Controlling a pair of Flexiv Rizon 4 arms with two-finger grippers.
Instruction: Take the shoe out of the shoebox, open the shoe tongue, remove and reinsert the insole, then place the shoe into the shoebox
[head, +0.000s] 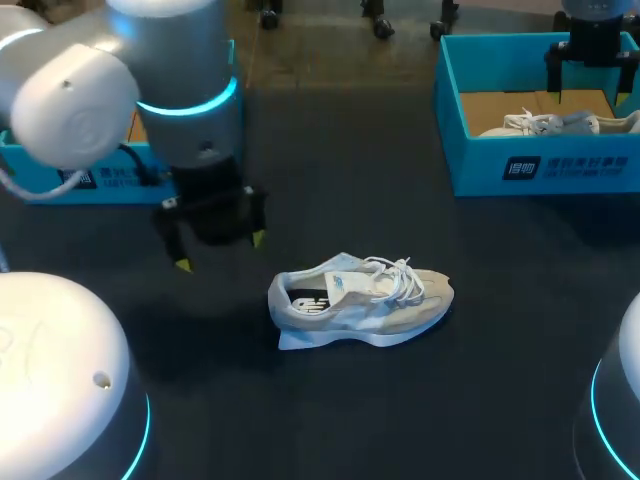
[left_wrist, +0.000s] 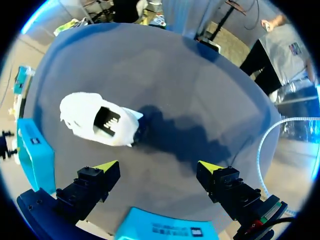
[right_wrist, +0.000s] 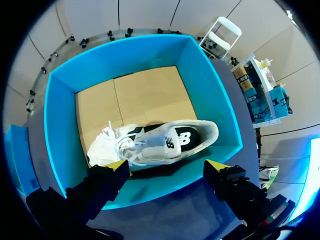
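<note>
Sneaker (head: 360, 300) is out of its box and sat on the table (head: 350, 180) approx mid-way, heel end twd the left claw (head: 220, 252), laces and toe pointed away from it. Left claw is released, nothing btw the fingers, hung above the table near the heel but not touching. Right claw (right_wrist: 167, 165) is released too, held over the shoebox (head: 545, 170) at the far right, where a second sneaker (right_wrist: 155, 142) lies on the cardboard floor. Risks imo: the tongue looks tucked under the laces, so a pinch could catch laces only and the whole shoe gets dragged, esp w/ nothing pinning it down. Soft upper could be crushed if it's squeezed at the heel collar. Also the box isn't empty, so a drop-in later could land on the other shoe, or the wrong one gets grabbed.
</note>
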